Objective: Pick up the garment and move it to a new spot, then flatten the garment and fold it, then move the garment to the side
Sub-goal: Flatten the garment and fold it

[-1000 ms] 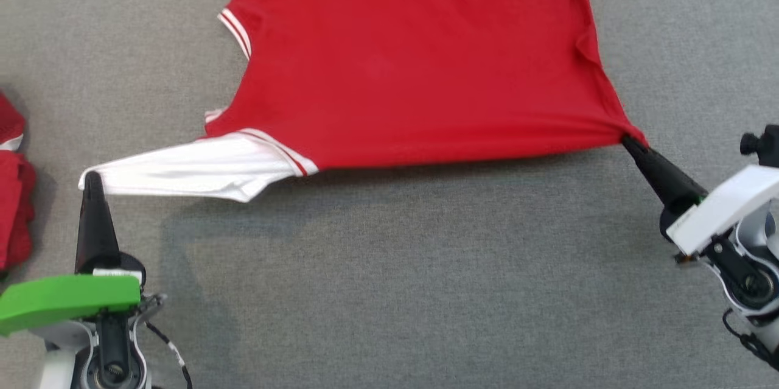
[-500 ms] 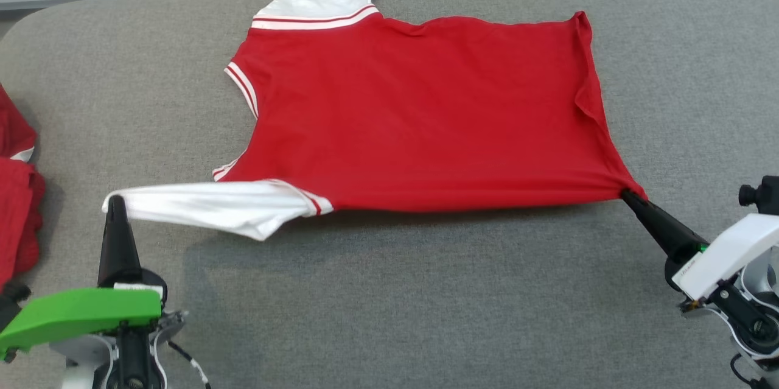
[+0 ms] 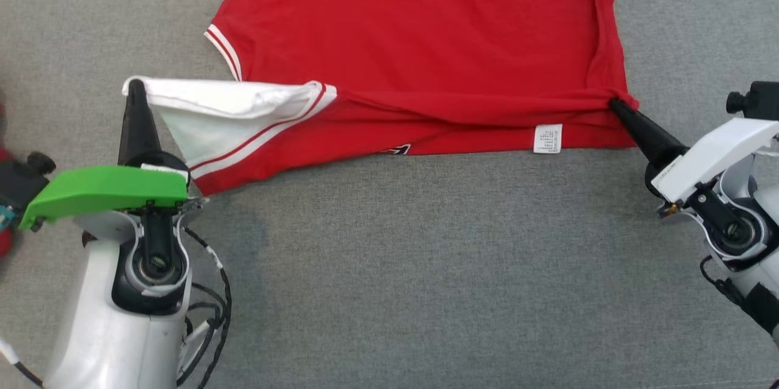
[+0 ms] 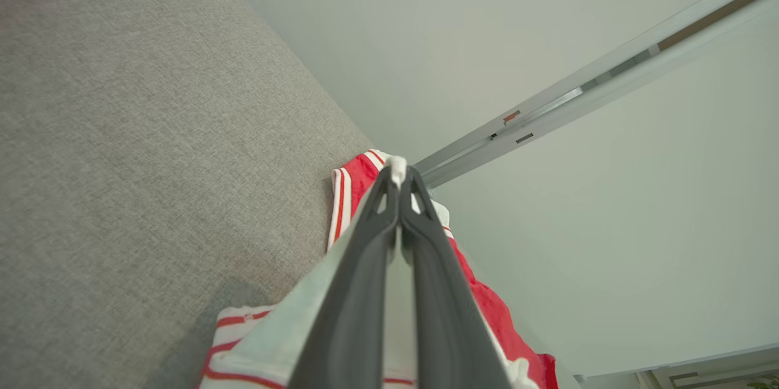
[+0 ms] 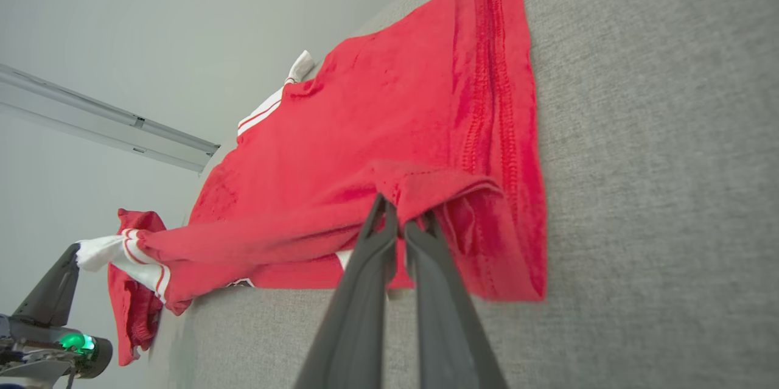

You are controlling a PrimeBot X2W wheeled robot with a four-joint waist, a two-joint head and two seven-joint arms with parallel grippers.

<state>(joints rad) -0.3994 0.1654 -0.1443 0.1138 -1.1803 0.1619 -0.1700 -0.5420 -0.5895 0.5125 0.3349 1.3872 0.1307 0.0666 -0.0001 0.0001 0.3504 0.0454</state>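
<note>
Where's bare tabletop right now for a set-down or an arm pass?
Biggest free patch: the grey table near the robot, bordered by the near edge of the shirt, between left claw and right claw. Also bare: the strip right of the hem. Crowded: far middle under the shirt, and the left edge by the red pile.
</note>
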